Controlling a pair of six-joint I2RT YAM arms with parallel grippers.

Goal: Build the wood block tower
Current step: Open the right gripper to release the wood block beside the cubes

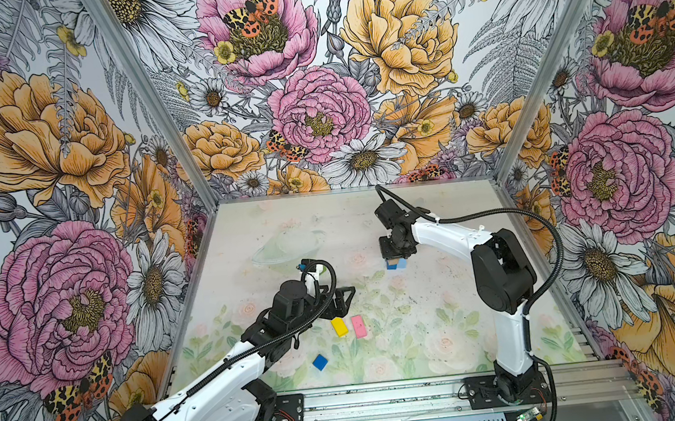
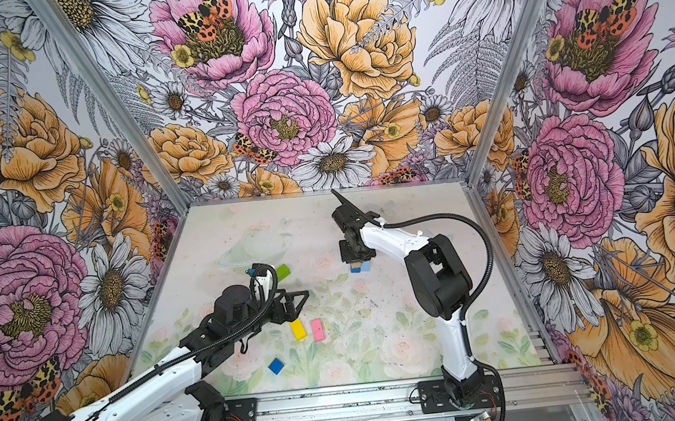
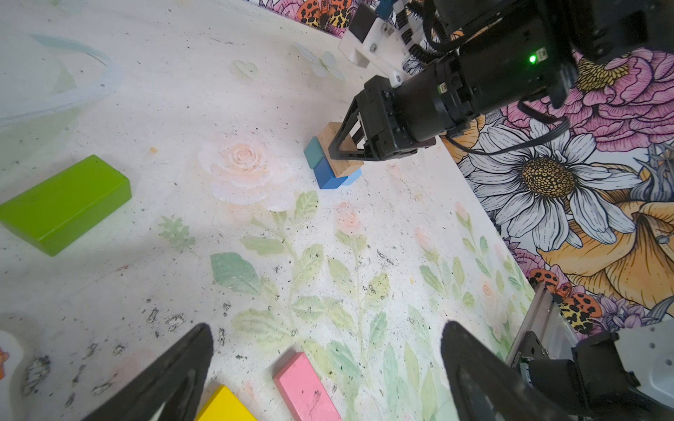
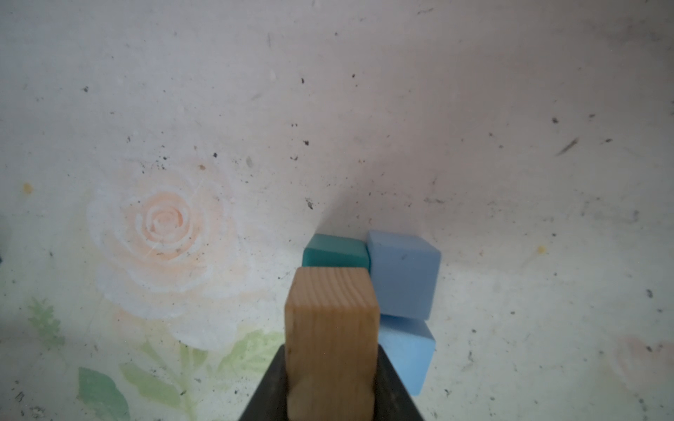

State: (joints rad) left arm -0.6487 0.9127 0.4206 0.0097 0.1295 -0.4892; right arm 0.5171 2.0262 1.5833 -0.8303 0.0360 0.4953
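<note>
My right gripper [image 4: 331, 364] is shut on a plain tan brick [image 4: 330, 339], held flat over a tight cluster of cubes: teal [image 4: 335, 251], blue [image 4: 401, 277] and light blue [image 4: 406, 353]. In the left wrist view the tan brick [image 3: 344, 169] sits at the cubes' tops; whether it touches them I cannot tell. My left gripper [image 3: 326, 328] is open and empty, just above the pink brick [image 3: 306, 386] and the yellow brick [image 3: 224, 404]. In both top views it hovers left of centre [image 1: 342, 302]. A green brick [image 2: 284, 271] lies behind the left wrist.
A lone dark blue cube [image 1: 320, 362] lies near the front of the printed mat [image 1: 442, 327]. A small white figure [image 3: 7, 364] shows at the left wrist view's edge. Flowered walls close three sides; a metal rail [image 1: 385, 399] with both arm bases runs along the front.
</note>
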